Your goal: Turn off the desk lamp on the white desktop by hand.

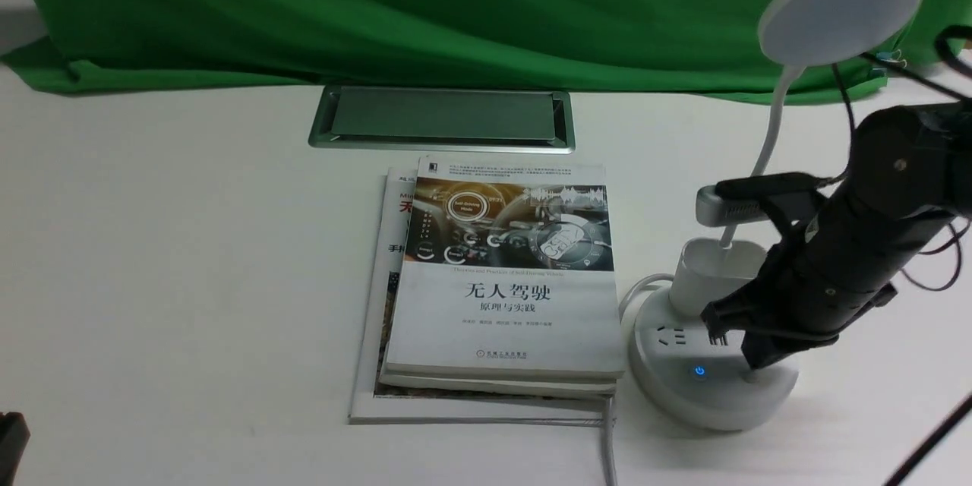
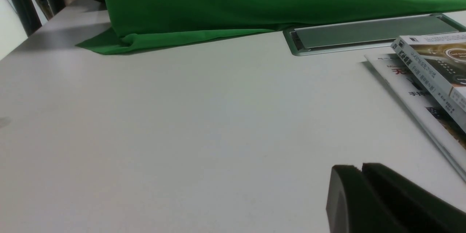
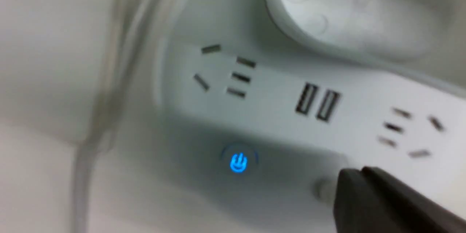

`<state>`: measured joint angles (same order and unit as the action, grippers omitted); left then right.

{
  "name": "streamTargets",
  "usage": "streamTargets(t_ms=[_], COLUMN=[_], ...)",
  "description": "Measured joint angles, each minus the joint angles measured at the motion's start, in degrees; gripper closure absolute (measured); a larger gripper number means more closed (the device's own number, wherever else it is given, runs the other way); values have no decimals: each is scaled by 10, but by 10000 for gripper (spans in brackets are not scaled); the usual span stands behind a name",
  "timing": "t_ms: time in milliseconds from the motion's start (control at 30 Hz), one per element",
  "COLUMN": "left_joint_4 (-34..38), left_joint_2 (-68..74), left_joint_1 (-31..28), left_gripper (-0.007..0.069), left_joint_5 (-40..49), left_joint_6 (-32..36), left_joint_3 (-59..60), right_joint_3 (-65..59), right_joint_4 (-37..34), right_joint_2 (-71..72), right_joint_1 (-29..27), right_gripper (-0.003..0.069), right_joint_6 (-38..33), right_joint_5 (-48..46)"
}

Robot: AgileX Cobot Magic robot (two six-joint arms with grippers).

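Above the round base of the desk lamp (image 1: 714, 402), at the robot's right, the right pincer (image 1: 762, 358) is held with its two fingertips together, angled down beside a plain round button (image 3: 327, 190); whether the button is touched cannot be told. One small silver-grey camera module (image 1: 729, 205) is carried on the black arm (image 1: 919, 159).

Two buttons are counted on the base, the other being a power button (image 3: 239, 162) with its symbol lit blue. Two five-slot outlets (image 3: 227, 72) are seen, with two USB ports (image 3: 318, 102) between them. One cup-like holder (image 1: 714, 273), one curved gooseneck (image 1: 774, 114) and one round disc head (image 1: 839, 11) are borne above.

Just beside the lamp, three publications are seen stacked on the white surface (image 1: 190, 266). On the top book (image 1: 505, 319), "无人驾驶 原理与实践" can be read, with "Self-Driving Mode" in a ring and "机械工业出版社" below. The bottom book (image 1: 372, 364) is mostly covered; "Min", a red "天" and "手持" are left showing.

Beyond them, one framed cable hatch (image 1: 444, 114) is set near a green cloth (image 1: 380, 15). Well apart from the lamp, the left pincer (image 2: 361, 167) is held with its fingertips together.
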<state>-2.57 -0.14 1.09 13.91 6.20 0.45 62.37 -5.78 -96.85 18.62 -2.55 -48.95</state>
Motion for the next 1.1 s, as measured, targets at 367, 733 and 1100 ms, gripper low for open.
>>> streamTargets(t_ms=[367,733,1100], left_joint_4=[0,0,0], left_joint_2=[0,0,0], left_joint_1=[0,0,0], left_gripper=[605,605,605], left_joint_5=[0,0,0], left_joint_6=[0,0,0], left_joint_3=[0,0,0], right_joint_3=[-166,-257,-322], right_joint_4=[3,2,24], right_joint_2=[244,514,714], right_joint_1=[24,28,-14], right_gripper=[622,622,624], right_joint_6=[5,26,11], right_joint_5=[11,7,123])
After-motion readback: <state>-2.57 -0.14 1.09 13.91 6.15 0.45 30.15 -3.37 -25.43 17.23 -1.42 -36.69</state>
